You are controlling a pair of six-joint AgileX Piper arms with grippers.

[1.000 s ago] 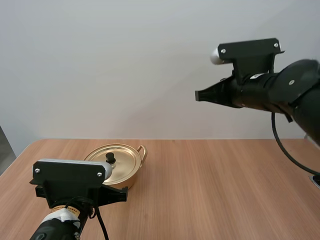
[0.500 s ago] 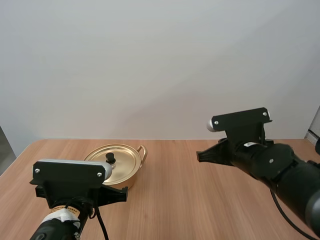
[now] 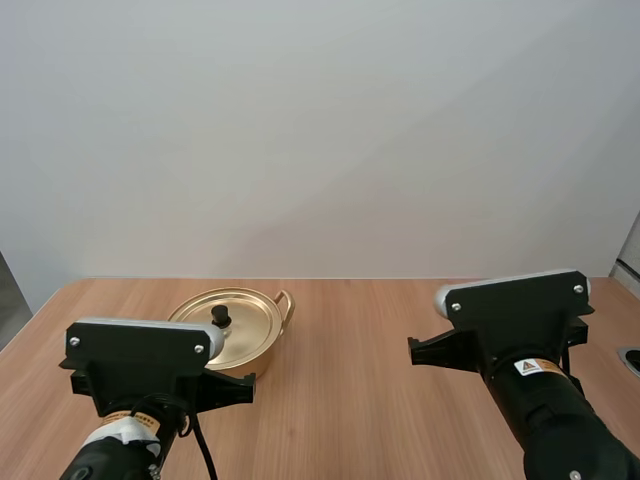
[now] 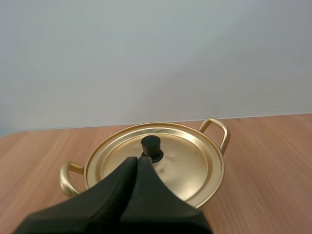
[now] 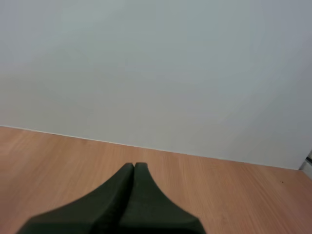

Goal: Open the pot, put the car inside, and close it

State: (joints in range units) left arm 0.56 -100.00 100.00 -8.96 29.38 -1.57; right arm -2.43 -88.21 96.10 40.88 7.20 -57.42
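A gold pot with two loop handles stands on the wooden table, left of the middle. Its gold lid is on, with a black knob at the centre. My left gripper is shut on nothing, its tips just short of the knob on the near side. My left arm is low at the table's front left, in front of the pot. My right gripper is shut on nothing over bare wood. My right arm is low at the front right, far from the pot.
The table's far edge meets a plain pale wall. Bare wood lies between the pot and my right arm.
My right arm has come down from high at the upper right to low at the table's front right. My left arm and the pot have not moved.
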